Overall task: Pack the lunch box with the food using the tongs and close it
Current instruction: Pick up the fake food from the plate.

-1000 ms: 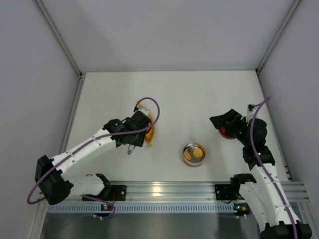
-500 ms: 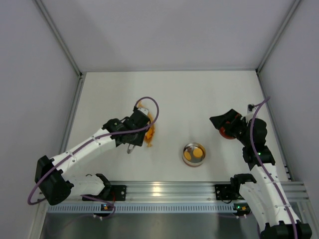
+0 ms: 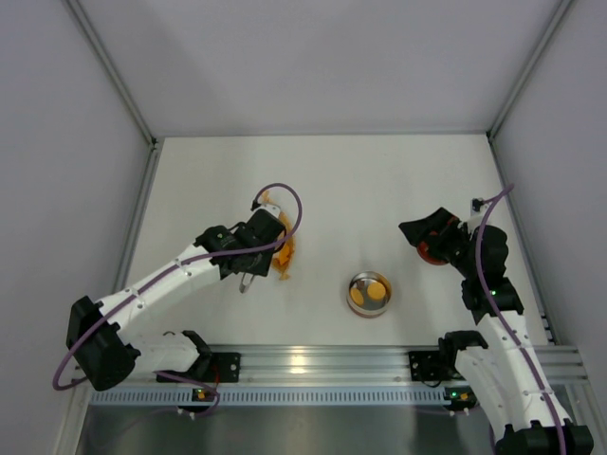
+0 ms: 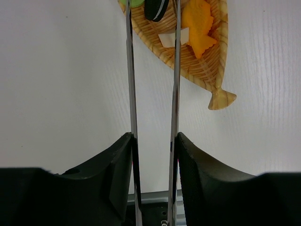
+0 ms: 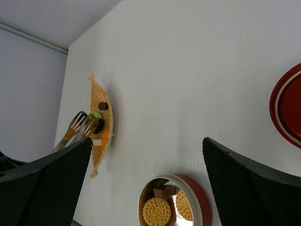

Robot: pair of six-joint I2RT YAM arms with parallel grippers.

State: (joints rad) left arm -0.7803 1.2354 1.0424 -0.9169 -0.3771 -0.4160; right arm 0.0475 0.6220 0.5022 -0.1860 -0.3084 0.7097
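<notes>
Over the woven tray (image 4: pixel 207 70), my left gripper (image 4: pixel 153 141) clamps the tongs (image 4: pixel 131 70), whose arms flank a dark food piece (image 4: pixel 155 8). My right gripper (image 5: pixel 146 141) gapes wide beside the white-marked red lid (image 5: pixel 288 106), with the lunch box (image 3: pixel 368 293) nearby.

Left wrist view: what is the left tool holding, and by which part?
The left tool grips the tongs across both arms, well behind their tips; the right tool holds nothing.

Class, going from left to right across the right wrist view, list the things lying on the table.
A fish-shaped woven tray → lunch box → red lid.
</notes>
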